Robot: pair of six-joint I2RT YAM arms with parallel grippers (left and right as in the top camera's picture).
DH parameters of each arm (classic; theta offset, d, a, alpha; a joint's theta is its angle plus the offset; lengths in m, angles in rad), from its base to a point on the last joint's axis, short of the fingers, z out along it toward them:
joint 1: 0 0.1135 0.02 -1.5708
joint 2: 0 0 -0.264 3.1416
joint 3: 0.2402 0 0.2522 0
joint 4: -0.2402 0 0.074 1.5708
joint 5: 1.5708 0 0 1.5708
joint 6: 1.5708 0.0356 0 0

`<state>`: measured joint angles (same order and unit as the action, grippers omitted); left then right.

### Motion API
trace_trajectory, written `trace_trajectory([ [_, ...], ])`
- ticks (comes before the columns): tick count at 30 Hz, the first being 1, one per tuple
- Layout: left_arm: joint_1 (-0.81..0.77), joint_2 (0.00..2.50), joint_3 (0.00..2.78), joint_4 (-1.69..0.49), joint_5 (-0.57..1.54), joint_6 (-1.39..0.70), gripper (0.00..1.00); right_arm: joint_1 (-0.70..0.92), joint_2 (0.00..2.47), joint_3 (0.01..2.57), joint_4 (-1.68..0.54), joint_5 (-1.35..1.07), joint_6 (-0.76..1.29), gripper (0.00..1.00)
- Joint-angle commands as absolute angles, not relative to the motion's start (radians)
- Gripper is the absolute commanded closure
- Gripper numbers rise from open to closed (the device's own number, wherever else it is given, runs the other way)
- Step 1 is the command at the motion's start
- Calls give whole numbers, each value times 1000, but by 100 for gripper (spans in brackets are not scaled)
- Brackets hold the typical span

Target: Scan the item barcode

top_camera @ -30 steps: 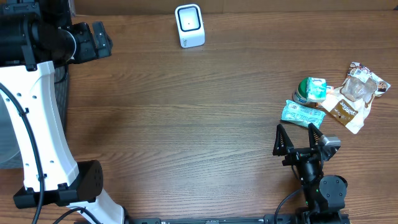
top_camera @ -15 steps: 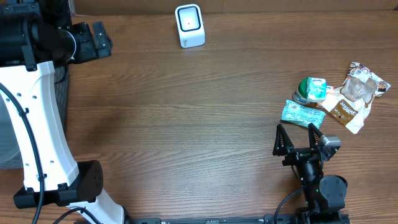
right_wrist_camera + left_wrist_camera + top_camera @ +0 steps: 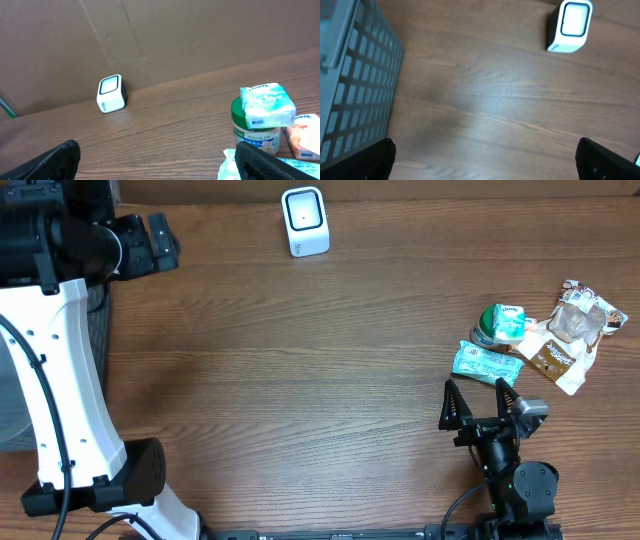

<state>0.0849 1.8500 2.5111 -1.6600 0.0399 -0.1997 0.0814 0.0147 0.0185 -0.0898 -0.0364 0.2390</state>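
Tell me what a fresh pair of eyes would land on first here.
The small white scanner stands alone at the far edge of the table. At the right lies a cluster of goods: a teal packet, a green-lidded jar with a tissue pack on top, and crinkled wrappers. The right gripper sits just short of them, jaws wide open.

A wood-grain table (image 3: 300, 380) meets a creased cardboard wall (image 3: 150, 40), a grey lattice bin (image 3: 350, 75) at one side.
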Motion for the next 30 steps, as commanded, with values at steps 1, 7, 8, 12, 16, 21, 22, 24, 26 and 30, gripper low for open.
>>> trace_trajectory([
  [1,78,1755,2481,-1617,38,-184,0,90,3,8,-83,-24,238,0],
  [7,78,1581,2265,-1452,47,-184,0,90,3,8,-83,-24,238,0],
  [8,78,1544,2209,-1407,50,-184,0,89,3,8,-83,-24,238,0],
  [12,78,1391,1967,-1199,83,-184,0,90,3,8,-83,-24,238,0],
  [16,78,1226,1699,-972,137,-183,0,90,3,8,-83,-24,238,0],
  [21,78,1060,1408,-744,178,-184,0,89,3,8,-83,-24,238,0],
  [22,78,1037,1369,-720,181,-185,1,90,3,8,-83,-23,238,0],
  [24,78,993,1299,-685,184,-188,0,90,3,8,-83,-24,238,0],
  [26,78,964,1261,-667,184,-187,0,90,3,8,-83,-24,238,0],
  [30,78,945,1246,-664,184,-187,0,89,3,8,-83,-24,238,0],
])
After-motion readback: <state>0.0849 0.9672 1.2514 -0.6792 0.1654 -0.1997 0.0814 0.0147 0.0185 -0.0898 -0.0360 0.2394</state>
